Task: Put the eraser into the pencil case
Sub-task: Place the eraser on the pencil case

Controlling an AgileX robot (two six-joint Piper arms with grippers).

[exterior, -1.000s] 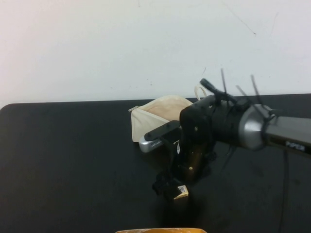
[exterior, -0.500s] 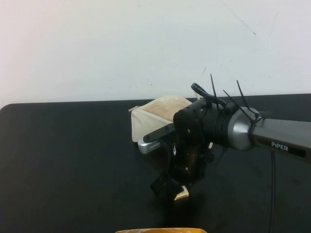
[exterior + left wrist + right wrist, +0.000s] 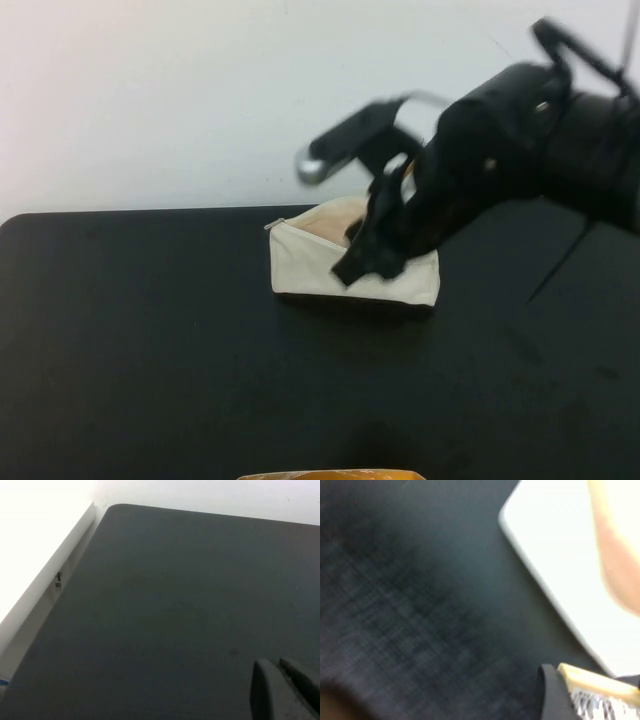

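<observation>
The cream-white pencil case (image 3: pixel 300 268) lies on the black table near the back edge, its mouth showing the peach lining. My right gripper (image 3: pixel 366 256) hangs over the pouch's middle, just above its open top. In the right wrist view the right gripper (image 3: pixel 592 692) is shut on the tan-yellow eraser (image 3: pixel 600 684), whose barcode label shows. The pouch's white side (image 3: pixel 555 550) and peach lining (image 3: pixel 620 555) lie just beyond it. The eraser is hidden in the high view. My left gripper (image 3: pixel 285 690) shows only in its wrist view, shut and empty over bare table.
The black table (image 3: pixel 150 350) ends at a white wall behind the pouch. A yellow-orange object (image 3: pixel 330 475) pokes in at the front edge. The table's rounded corner (image 3: pixel 107 510) and a white ledge show in the left wrist view.
My right gripper has lifted the eraser off the table near the front and swung up and back. It now hangs over the pencil case. The left arm has not moved.
</observation>
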